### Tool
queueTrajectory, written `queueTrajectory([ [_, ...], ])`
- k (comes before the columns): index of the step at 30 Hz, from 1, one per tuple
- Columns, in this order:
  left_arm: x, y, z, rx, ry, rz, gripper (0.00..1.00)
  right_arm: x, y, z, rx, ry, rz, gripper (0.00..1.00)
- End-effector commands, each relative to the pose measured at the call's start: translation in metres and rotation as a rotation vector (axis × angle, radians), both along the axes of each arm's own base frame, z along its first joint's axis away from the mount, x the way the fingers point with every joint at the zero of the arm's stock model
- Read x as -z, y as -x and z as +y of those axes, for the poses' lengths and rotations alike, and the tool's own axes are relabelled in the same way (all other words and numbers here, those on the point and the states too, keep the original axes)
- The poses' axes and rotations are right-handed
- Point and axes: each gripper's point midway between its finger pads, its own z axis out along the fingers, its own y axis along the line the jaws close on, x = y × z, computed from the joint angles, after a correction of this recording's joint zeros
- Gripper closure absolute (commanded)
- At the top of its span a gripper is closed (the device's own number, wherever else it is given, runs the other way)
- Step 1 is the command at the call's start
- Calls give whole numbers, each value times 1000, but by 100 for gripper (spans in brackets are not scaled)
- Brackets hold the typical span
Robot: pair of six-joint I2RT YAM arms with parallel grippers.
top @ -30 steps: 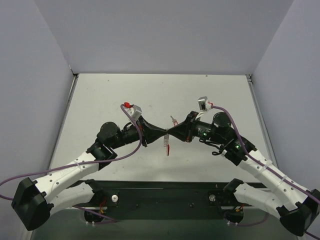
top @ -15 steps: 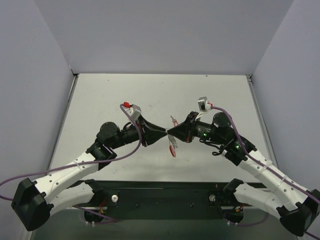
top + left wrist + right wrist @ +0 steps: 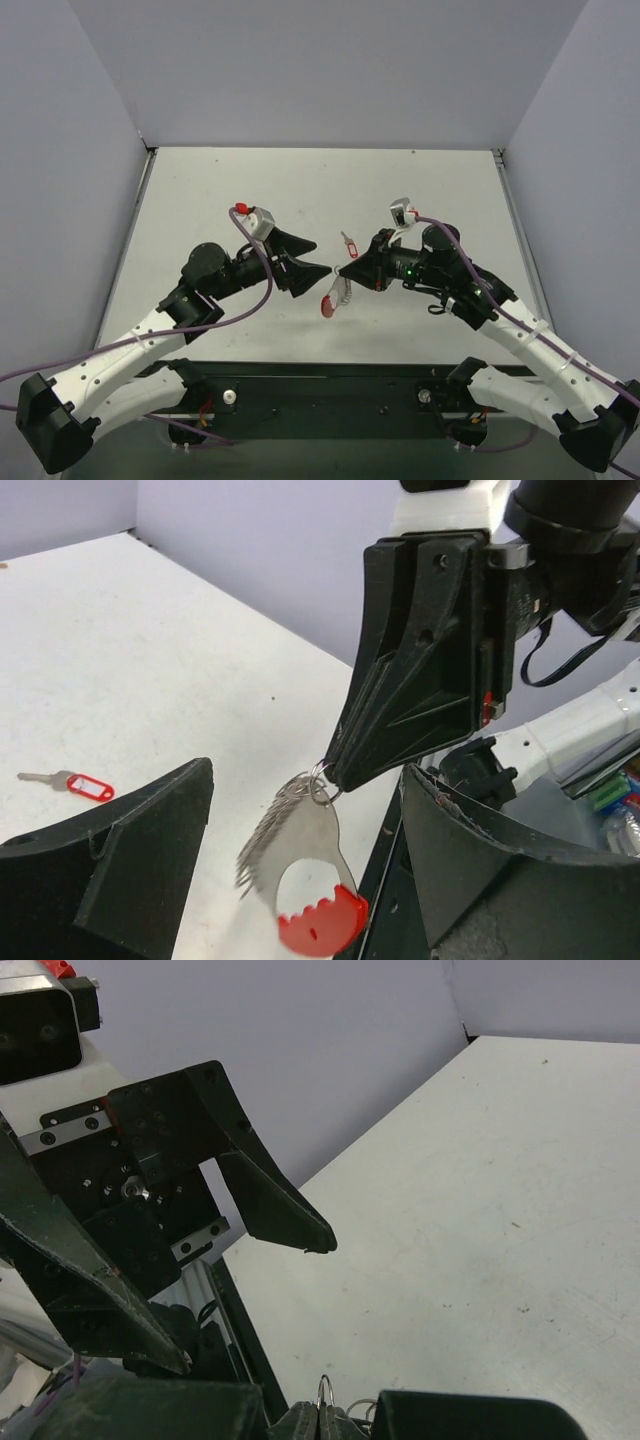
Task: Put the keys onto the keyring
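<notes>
**Keyring dangles from your right gripper while the key lies loose on the table**

Your right gripper point(image 3: 346, 270) is pinched tight on the very top of the keyring point(image 3: 315, 835). The keyring hangs in the air above the white table point(image 3: 250, 190), its red arc lowest and its silvery ridged band trailing to one side. Your left gripper point(image 3: 316, 262) faces the right one almost tip to tip, its jaws spread wide and gripping nothing. Seen from your left wrist, the keyring hangs in the gap between the two black fingers point(image 3: 130, 870) and touches neither. The key point(image 3: 347, 241), silver with a red plastic head, lies flat on the table just beyond the two grippers, apart from the keyring and from both arms.
</notes>
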Motion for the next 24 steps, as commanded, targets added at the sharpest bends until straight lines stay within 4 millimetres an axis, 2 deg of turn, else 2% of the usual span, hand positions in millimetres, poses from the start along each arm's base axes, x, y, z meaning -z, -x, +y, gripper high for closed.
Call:
queueTrajectory([
  [1,-17,-7,6,-37,-61,-50,15,-33,4,-2,-51,15,-119,100],
  [6,-16,-2,9,-11,-119,-76,15,-39,10,-7,-84,38,-169,100],
  [9,-21,11,5,84,-131,-105,16,-45,19,-5,-146,21,-193,100],
  [17,-28,34,-9,276,-120,-124,32,-53,31,0,-217,-19,-203,100],
  [24,-33,45,-16,368,-77,-124,33,-73,34,0,-212,-98,-258,100],
])
